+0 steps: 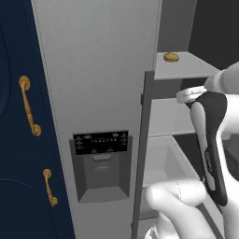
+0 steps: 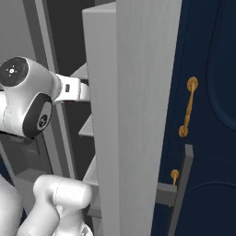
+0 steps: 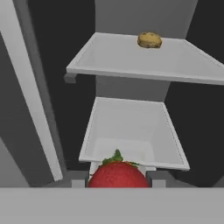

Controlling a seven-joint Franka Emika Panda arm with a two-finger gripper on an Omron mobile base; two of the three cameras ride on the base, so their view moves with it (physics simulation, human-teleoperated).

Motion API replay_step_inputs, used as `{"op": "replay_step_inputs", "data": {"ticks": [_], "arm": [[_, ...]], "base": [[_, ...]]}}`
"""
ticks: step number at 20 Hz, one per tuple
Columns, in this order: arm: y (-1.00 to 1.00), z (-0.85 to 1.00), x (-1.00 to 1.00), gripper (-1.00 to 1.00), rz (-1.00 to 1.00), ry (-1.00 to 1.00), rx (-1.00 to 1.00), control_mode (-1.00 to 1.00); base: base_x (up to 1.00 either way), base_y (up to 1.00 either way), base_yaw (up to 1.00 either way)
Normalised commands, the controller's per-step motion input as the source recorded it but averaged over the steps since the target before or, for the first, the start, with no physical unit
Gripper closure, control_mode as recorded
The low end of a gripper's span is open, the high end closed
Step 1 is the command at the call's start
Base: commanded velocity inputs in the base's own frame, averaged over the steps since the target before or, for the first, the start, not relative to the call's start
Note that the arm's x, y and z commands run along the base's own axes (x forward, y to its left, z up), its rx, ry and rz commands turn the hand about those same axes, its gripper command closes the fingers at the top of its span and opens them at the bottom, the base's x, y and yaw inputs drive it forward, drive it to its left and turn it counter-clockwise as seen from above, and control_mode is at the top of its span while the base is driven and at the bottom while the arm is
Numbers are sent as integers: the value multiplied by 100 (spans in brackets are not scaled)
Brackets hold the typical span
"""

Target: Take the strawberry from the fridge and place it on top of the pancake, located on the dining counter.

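Observation:
The strawberry point(image 3: 117, 174), red with a small green top, sits low in the hand view between the two grey finger tips, and my gripper point(image 3: 117, 182) is shut on it. It hangs in front of the open fridge point(image 1: 100, 70), just before a white drawer bin point(image 3: 131, 131) on the lower level. In the right base view my arm point(image 2: 27, 99) reaches behind the open fridge door point(image 2: 133, 115), which hides the hand. The pancake and the dining counter are out of view.
A small golden-brown lump point(image 3: 149, 40) lies at the back of the upper fridge shelf point(image 3: 131, 65), also seen as the lump point(image 1: 171, 57) from the left base. Navy cabinets with gold handles point(image 1: 29, 105) flank the fridge. The dark dispenser panel point(image 1: 100, 142) faces the base.

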Motion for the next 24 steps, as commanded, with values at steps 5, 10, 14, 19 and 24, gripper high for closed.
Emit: {"op": "replay_step_inputs", "data": {"ticks": [5,10,14,19,24], "arm": [[29,-33,-84,100,0,5,0,-100],[18,-5,-60,100,0,9,3,-100],[8,-3,-42,100,0,2,1,100],[0,0,0,100,0,0,0,100],[0,0,0,100,0,0,0,100]], "base": [[0,0,0],[0,0,0],[-50,14,0],[-100,53,0],[-100,80,0]]}}
